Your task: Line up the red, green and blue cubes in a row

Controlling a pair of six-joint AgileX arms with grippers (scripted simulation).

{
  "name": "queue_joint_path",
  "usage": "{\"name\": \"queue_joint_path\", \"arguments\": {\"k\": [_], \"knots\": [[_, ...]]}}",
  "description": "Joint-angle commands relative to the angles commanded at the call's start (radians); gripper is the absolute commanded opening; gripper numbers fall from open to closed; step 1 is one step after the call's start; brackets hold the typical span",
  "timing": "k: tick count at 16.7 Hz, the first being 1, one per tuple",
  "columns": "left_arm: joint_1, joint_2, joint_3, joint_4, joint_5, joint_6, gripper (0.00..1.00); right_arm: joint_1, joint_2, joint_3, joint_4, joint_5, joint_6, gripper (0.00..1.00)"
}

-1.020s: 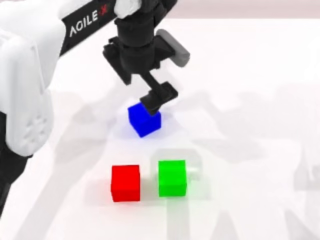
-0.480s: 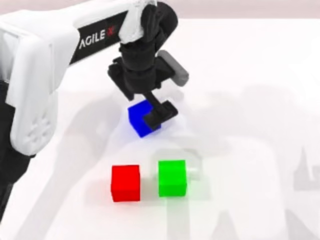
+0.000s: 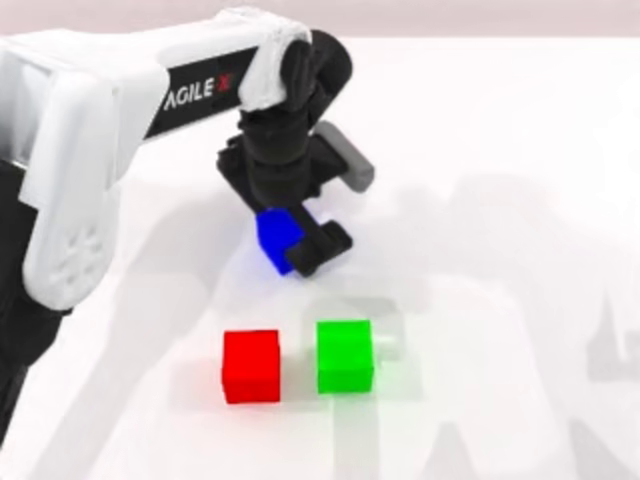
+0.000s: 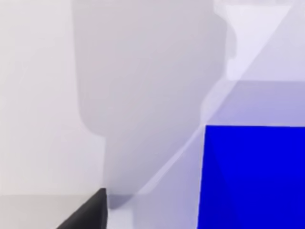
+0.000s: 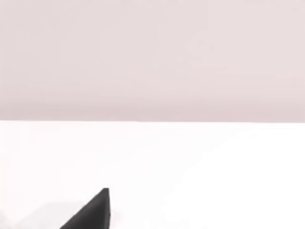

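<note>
Top view: left gripper (image 3: 290, 240) straddled the blue cube (image 3: 277, 233), fingers spread, grip seemingly not closed.
Row: red cube (image 3: 251, 366) beside green cube (image 3: 345, 356).

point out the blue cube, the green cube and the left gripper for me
blue cube (image 3: 274, 234): top view, on its visible top face beside the fingers.
green cube (image 3: 345, 355): top view, middle of its top face.
left gripper (image 3: 292, 243): top view, midway between its fingertips, over the blue cube.
</note>
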Motion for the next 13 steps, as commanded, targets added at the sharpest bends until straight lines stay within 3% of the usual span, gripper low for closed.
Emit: {"name": "queue_joint_path", "arguments": {"k": [13], "knots": [[0.0, 0.0, 0.0, 0.0, 0.0, 0.0, 0.02, 0.0, 0.0, 0.0, 0.0, 0.0, 0.0, 1.0]]}}
